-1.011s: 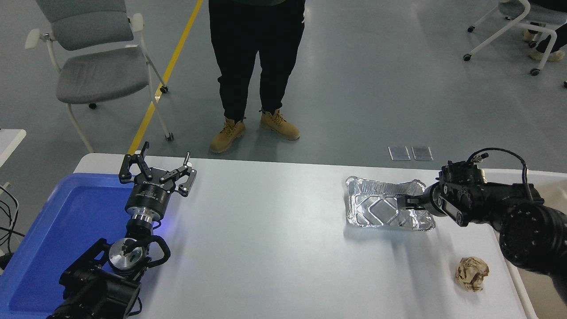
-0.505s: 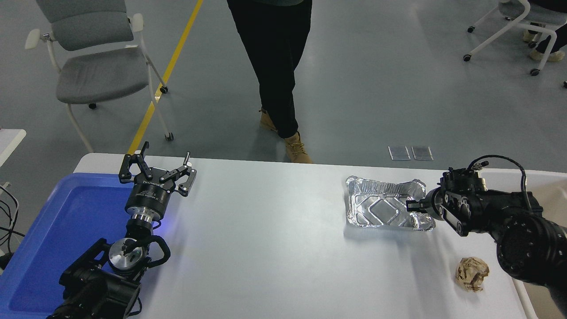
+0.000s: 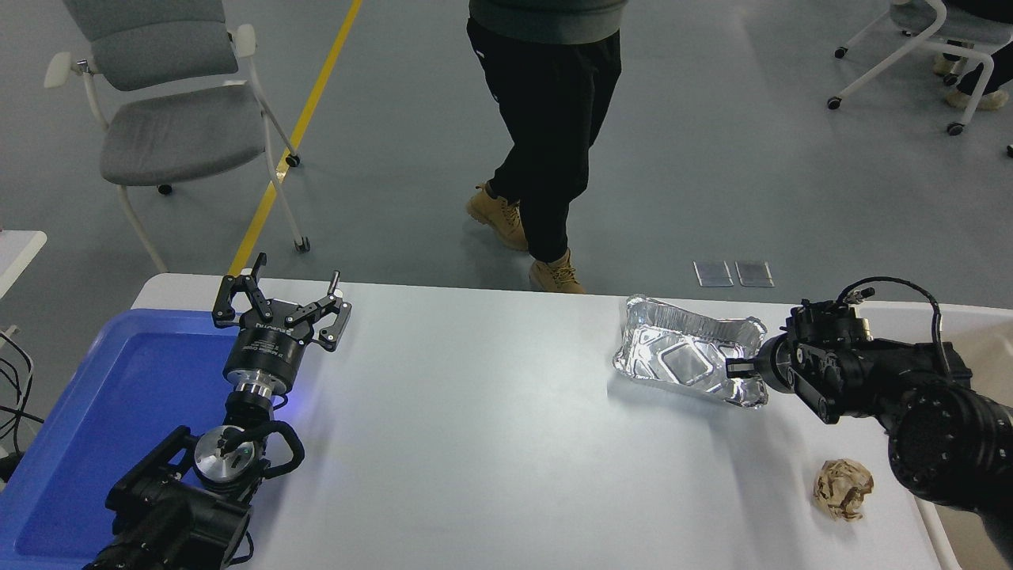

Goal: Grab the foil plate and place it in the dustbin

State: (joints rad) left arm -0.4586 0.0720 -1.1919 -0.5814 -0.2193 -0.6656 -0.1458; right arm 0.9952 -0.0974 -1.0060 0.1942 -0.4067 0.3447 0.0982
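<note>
The foil plate is a shiny silver tray with a crinkled rim, at the right of the white table. It is tilted, its far edge raised off the table. My right gripper is shut on the plate's right rim. The dustbin shows only as a beige strip with a white rim at the right edge, mostly hidden behind my right arm. My left gripper is open and empty, parked at the lower left over the blue tray's far corner.
A shallow blue tray lies at the table's left end. A crumpled brown paper ball lies near the front right. A person walks past the table's far side. A grey chair stands at the back left.
The right gripper has drawn back to the plate's right rim and lifted it, so the plate now tilts off the table. The person has walked to the right. The left arm has not moved.
</note>
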